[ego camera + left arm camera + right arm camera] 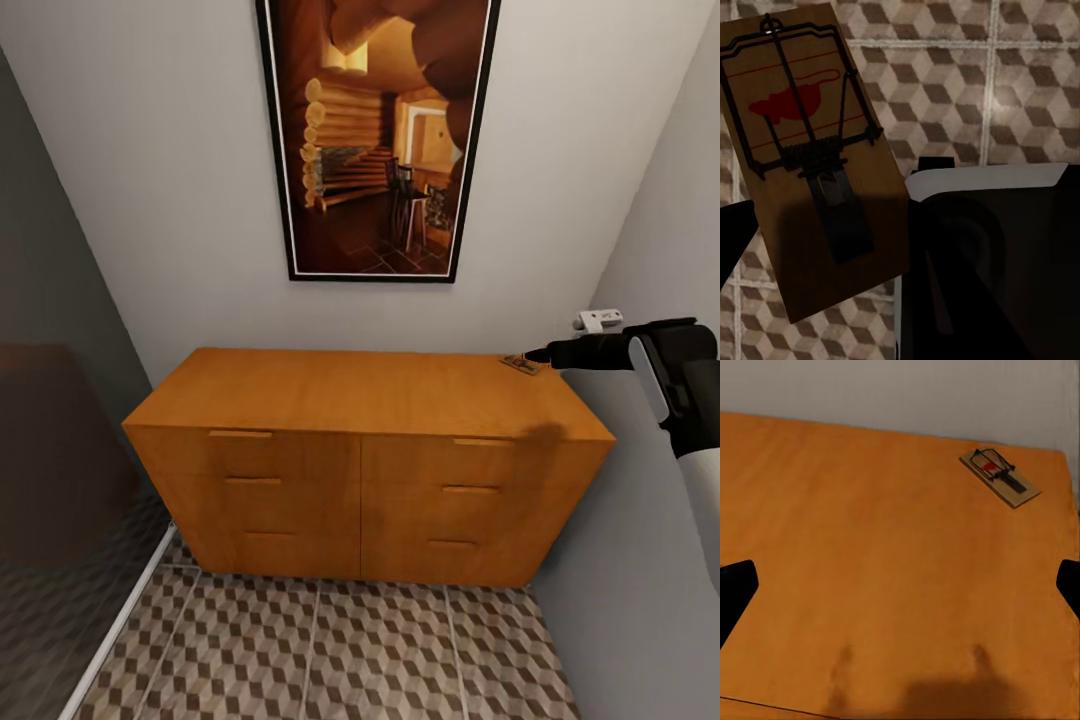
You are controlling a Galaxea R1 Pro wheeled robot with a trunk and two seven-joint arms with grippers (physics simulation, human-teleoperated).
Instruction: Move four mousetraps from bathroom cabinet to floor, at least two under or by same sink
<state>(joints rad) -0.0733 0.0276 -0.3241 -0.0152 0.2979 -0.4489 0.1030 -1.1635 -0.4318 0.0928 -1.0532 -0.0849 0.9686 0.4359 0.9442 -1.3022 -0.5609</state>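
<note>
Mousetrap [520, 364] lies on cabinet [350, 390]; right gripper [900, 592] wide, left perhaps holding another.

The cabinet [365, 400] stands mid-frame in the head view against the back wall, on the floor [330, 650]. A picture [378, 135] hangs above it, upper centre. One mousetrap [521, 365] lies at the top's far right corner, the right gripper [540, 354] just beside it.

In the left wrist view another mousetrap [810, 161] sits over the floor tiles.
</note>
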